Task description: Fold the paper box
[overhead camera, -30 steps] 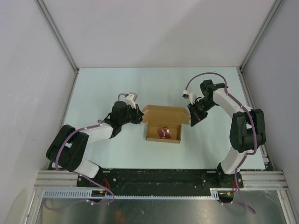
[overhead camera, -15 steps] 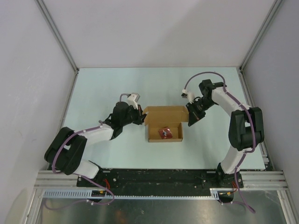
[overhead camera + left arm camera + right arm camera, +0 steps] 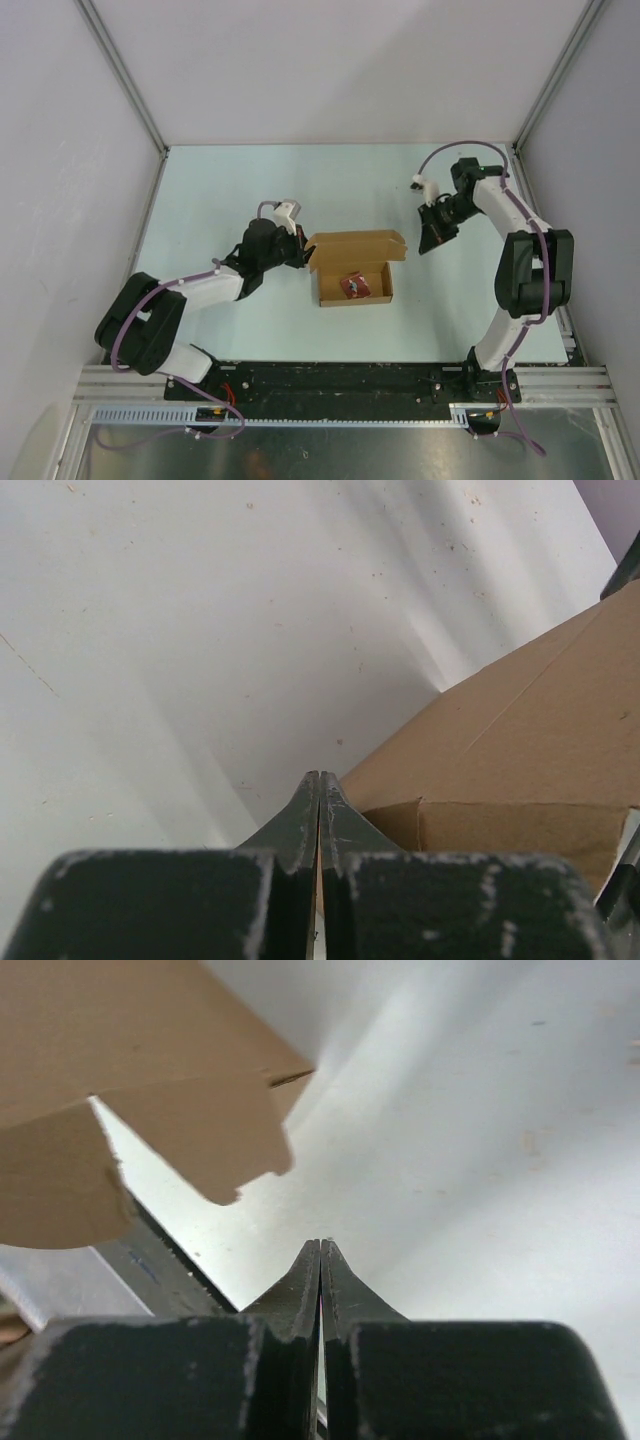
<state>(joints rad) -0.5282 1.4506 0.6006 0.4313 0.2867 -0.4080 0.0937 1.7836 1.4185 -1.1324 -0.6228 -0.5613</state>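
The brown paper box [image 3: 355, 272] stands open on the table's middle, its lid flap [image 3: 356, 243] leaning up along the far side. A small red packet [image 3: 351, 286] lies inside. My left gripper [image 3: 303, 252] is shut and sits against the box's left end. In the left wrist view its tips [image 3: 320, 776] meet right beside the cardboard wall [image 3: 520, 730]. My right gripper [image 3: 428, 246] is shut and empty, a short way off the box's right end. In the right wrist view its tips [image 3: 320, 1245] are over bare table, with a box flap [image 3: 150, 1060] at the upper left.
White walls with aluminium posts [image 3: 125, 75] enclose the pale table [image 3: 250, 190] on three sides. A metal rail [image 3: 340, 378] with the arm bases runs along the near edge.
My right gripper has drawn back from the box's right end, up and to the right. The box has shifted slightly right. The left gripper stays at the box's left end.
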